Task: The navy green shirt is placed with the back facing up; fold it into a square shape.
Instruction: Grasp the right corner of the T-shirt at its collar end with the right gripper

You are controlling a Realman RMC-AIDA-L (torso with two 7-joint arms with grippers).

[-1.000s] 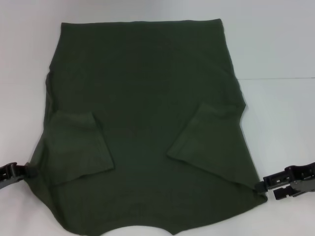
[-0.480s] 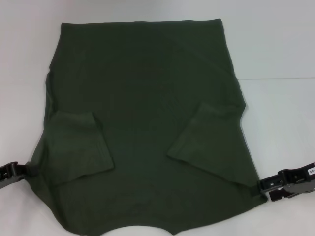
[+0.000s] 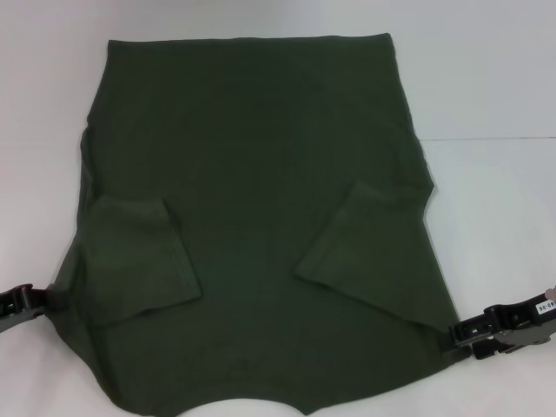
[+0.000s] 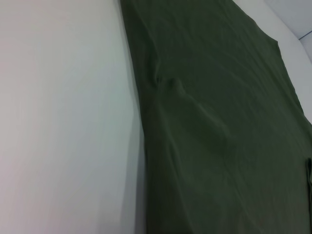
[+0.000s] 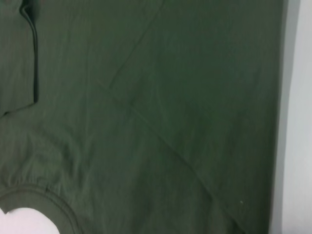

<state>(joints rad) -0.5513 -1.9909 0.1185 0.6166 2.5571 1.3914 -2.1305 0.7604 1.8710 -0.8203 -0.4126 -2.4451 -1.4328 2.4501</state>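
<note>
Shirt [image 3: 261, 174] lies flat w/ sleeves folded in; left gripper [image 3: 35, 301] & right gripper [image 3: 460, 334] sit at near side edges, prob. to pinch for next fold, claw state can't tell

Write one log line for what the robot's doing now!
shirt: flat, sleeves folded in | left gripper: at its edge | right gripper: at its edge
</note>
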